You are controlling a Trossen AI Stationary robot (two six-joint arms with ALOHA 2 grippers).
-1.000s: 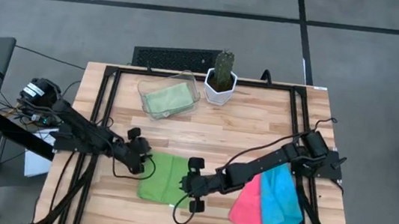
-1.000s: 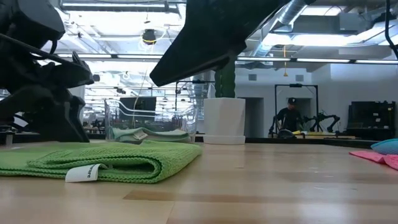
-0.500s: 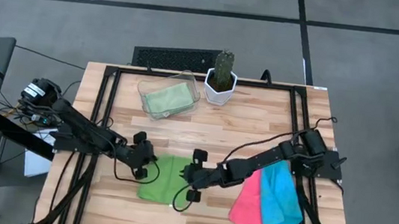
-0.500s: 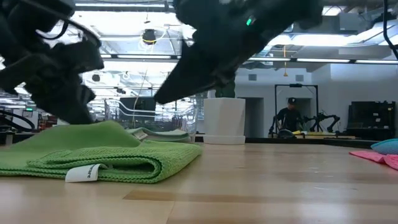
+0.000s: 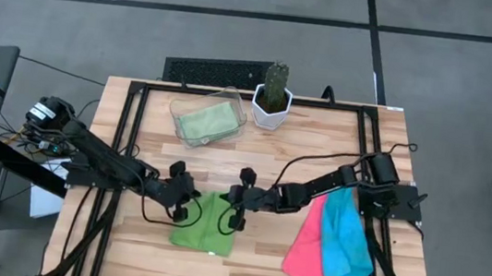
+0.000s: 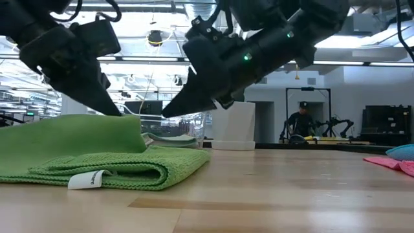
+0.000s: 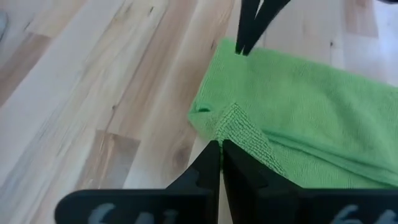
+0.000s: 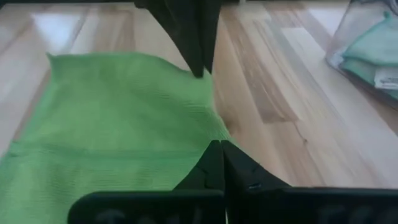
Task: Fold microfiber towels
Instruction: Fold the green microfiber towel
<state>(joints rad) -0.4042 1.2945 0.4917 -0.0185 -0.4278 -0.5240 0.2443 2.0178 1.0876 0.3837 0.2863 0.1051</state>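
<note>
High view: you can count four towels. One bright green towel [image 5: 205,225] lies near the front middle of the table [image 5: 318,156]. One pink towel [image 5: 305,252] and one blue towel [image 5: 345,247] lie touching each other at the right front, the blue one hanging a little past the table edge. One pale green towel [image 5: 206,120] sits folded in the clear tray [image 5: 232,99] at the back, next to one cactus in a white pot [image 5: 271,102].

You have two arms. The left gripper [image 5: 185,203] and the right gripper [image 5: 236,208] each have their jaws pressed together, the left one pinching a far corner of the bright green towel and holding that edge up off the table, the right one empty, just clear of the cloth.

From above, the arms hide the pinched corner. In the low view, only a small bit of the pink and blue towels shows at the right edge.
</note>
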